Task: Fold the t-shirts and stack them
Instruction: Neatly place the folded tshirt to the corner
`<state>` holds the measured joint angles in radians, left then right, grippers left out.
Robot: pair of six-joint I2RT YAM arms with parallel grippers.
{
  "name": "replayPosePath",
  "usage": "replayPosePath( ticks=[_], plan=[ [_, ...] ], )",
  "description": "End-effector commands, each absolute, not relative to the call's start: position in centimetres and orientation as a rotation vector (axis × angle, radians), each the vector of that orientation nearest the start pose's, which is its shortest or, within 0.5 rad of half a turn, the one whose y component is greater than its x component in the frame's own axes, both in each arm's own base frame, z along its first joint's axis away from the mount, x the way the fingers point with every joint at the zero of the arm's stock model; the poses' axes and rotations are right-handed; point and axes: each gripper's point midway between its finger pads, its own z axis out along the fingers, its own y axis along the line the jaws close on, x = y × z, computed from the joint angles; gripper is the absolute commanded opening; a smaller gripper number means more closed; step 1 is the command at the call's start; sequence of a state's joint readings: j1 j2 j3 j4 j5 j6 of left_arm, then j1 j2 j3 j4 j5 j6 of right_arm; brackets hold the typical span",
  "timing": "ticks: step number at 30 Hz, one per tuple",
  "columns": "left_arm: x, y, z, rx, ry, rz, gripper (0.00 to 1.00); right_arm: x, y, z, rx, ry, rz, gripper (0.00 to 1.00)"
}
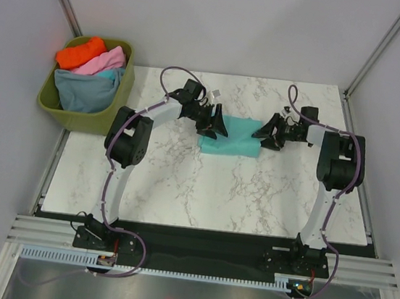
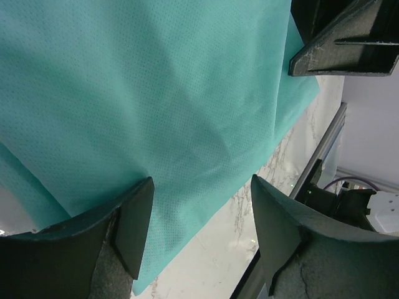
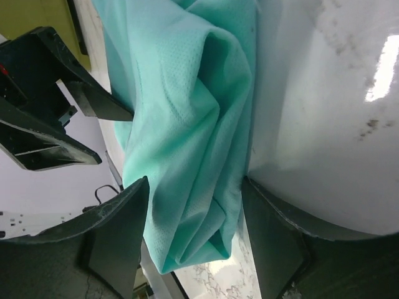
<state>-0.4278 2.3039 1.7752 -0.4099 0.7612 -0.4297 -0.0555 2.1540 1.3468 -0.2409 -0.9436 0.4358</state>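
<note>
Observed from the overhead camera: the teal-green tee (image 1: 232,140) lies on the marble table (image 1: 181,184), in the far half and midway between the two arms. It is folded into a rough rectangle, long side running left to right.

Left gripper (image 1: 216,127): at the left end of the tee, low over the cloth. In its own wrist camera the jaws stand wide apart, with flat cloth spread beneath and between the fingers (image 2: 134,215). I see nothing pinched. The fold's corner ends on bare marble beside the far finger.

Right gripper (image 1: 265,138): at the right end of the tee, facing the left one. Its jaws are also spread wide. A thick, rumpled fold of the tee fills the gap between its fingers (image 3: 118,230). The view is too close for me to tell whether the pads press the cloth or merely straddle it; I record it as not clamped.

Off the far left corner of the table stands an olive-green tub (image 1: 49,98). It holds an orange tee (image 1: 80,52), a pink tee (image 1: 103,62) and a blue-grey tee (image 1: 83,91), heaped and unfolded, the orange one on top at the back.
</note>
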Motion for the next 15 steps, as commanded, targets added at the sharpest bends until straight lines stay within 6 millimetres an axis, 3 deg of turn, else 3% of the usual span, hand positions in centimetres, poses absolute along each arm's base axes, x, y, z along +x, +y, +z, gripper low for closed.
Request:
replayPosePath(
  ticks=[1, 6, 7, 10, 13, 14, 15],
  plan=[
    [42.6, -34.1, 7.3, 0.316, 2.555, -1.297, 0.71, 43.0, 14.5, 3.1, 0.238, 2.492, 1.439, 0.69],
    [42.5, -33.9, 6.9, 0.310, 2.564, -1.284, 0.71, 43.8, 15.6, 2.8, 0.232, 2.485, 1.464, 0.68],
    [42.4, -33.9, 6.9, 0.313, 2.563, -1.281, 0.71, 43.7, 16.6, 2.6, 0.205, 2.494, 1.474, 0.67],
    [42.3, -33.8, 6.7, 0.311, 2.571, -1.270, 0.71, 44.2, 17.0, 2.8, 0.188, 2.484, 1.475, 0.56],
    [42.3, -33.9, 6.8, 0.313, 2.568, -1.265, 0.71, 44.5, 16.8, 3.0, 0.179, 2.473, 1.466, 0.33],
    [42.4, -33.9, 6.8, 0.312, 2.567, -1.264, 0.71, 44.6, 16.9, 3.2, 0.172, 2.470, 1.465, 0.18],
    [42.4, -33.9, 6.9, 0.317, 2.562, -1.262, 0.71, 44.8, 16.7, 3.4, 0.173, 2.465, 1.461, 0.11]
  ],
)
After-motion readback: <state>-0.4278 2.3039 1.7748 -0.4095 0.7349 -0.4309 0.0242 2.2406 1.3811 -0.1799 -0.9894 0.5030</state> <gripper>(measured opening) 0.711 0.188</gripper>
